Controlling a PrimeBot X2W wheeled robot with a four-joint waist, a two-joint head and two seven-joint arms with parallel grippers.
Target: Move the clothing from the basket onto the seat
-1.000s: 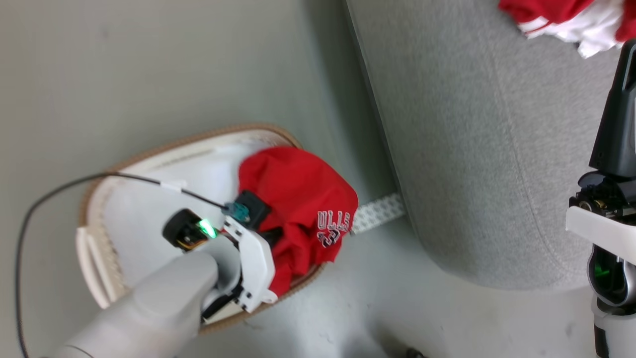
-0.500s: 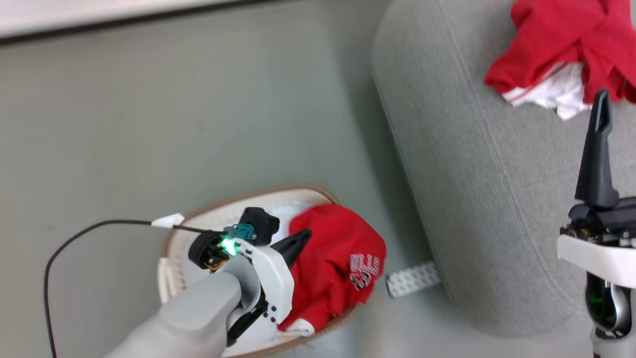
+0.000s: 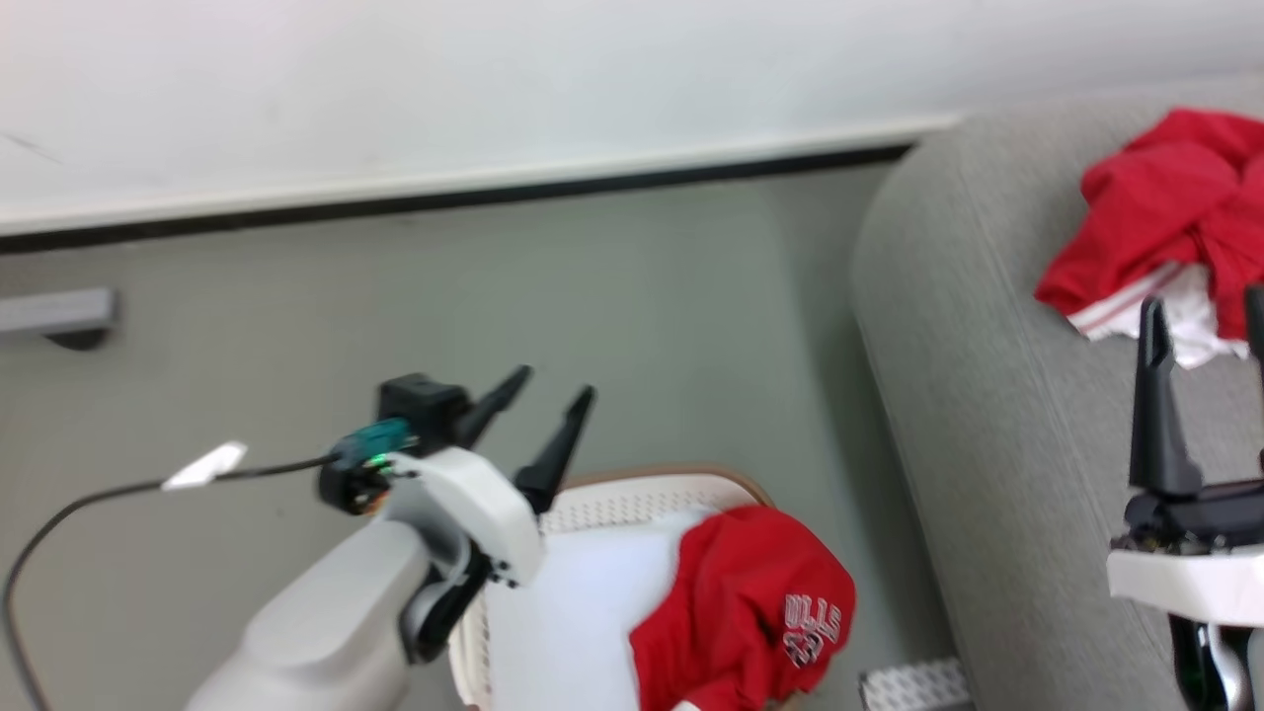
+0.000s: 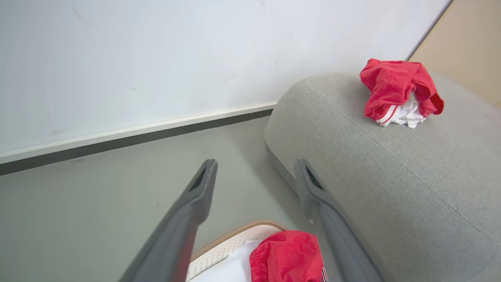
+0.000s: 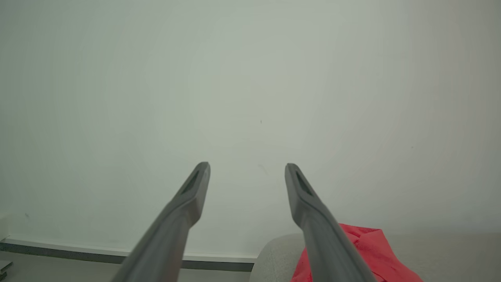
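**Left gripper** [image 3: 555,382]: fingers spread, nothing between them. It is raised over the far rim of the basket [image 3: 632,481]. The lettered garment [image 3: 741,602] lies lower and to the right of it, clear of both fingers. In the left wrist view this garment sits at the bottom edge between the lower parts of the two fingers, well short of the tips.

**Right gripper** [image 3: 1203,301]: fingers spread, nothing held. It stands over the sofa [image 3: 987,395]. The striped garment [image 3: 1165,217] lies just beyond its fingertips. Whether a tip touches the cloth cannot be told.

**Count:** two grippers, two garments, one basket, one sofa.

**Lettered garment:**
- Red, bunched into a rounded mound.
- White block lettering with a dark outline, on the side facing the sofa.
- It lies in the sofa-side end of the basket and hangs over that rim.

**Striped garment:**
- Red, crumpled in a heap.
- A white panel and red-white striped trim show at its lower edge.
- It rests on top of the sofa near the rounded end.

**Basket:** white, with perforated wall and tan rim. It stands on the grey-green floor [image 3: 632,296] just beside the sofa
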